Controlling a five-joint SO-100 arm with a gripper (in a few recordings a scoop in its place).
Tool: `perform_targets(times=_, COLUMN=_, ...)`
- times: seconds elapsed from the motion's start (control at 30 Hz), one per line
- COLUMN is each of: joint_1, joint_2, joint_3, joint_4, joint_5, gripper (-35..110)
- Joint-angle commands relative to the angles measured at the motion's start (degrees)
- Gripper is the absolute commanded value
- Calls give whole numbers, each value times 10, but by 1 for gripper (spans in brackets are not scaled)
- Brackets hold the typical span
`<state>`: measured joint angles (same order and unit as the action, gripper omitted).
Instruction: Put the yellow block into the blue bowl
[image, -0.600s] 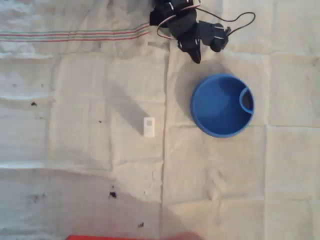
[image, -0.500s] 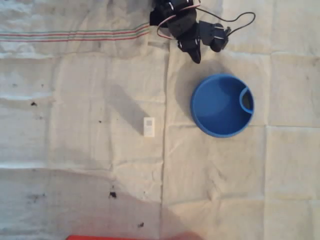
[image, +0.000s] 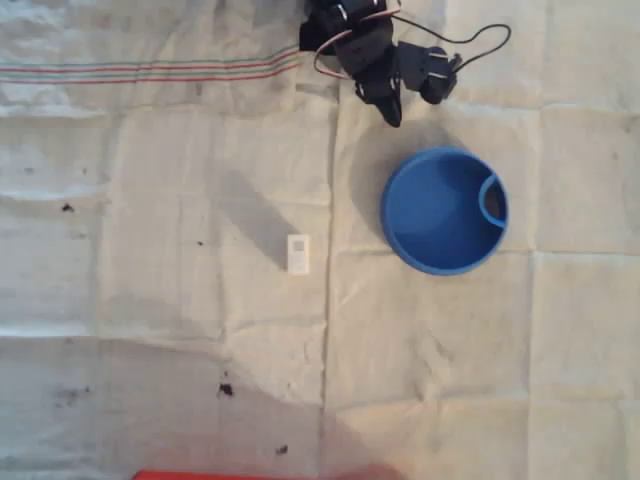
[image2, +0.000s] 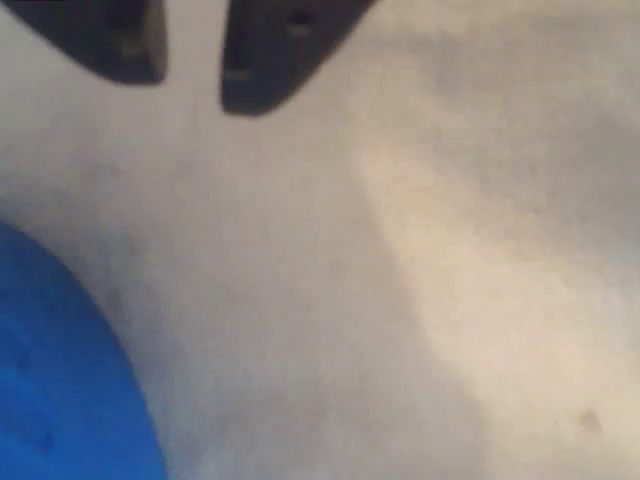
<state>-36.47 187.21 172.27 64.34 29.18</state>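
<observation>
pale yellow block (image: 298, 253) on end on cloth, well left of empty, upright blue bowl (image: 443, 211)

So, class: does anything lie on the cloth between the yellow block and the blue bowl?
Nothing visible does. In the overhead view, bare cloth separates the yellow block from the blue bowl, which sits to its right.

Colours, tabletop items
Blue bowl (image: 441, 215): bright blue. Yellow block (image: 298, 253): near white. Gripper (image: 390, 108): black. Cloth (image: 150, 200): cream, red-green stripes.
</observation>
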Motion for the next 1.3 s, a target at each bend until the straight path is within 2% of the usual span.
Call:
perform_targets(times=0.0, joint_1=2, joint_2=76, joint_3=74, joint_4=-11, joint_5=1, gripper=0)
perform_targets(times=0.93, joint_1=7, joint_2=75, joint_3=69, joint_4=-15, joint_5=0, gripper=0)
perform_targets(times=1.27, joint_1=7, joint_2=73, joint_3=-108, joint_4=-16, joint_5=-1, gripper=0)
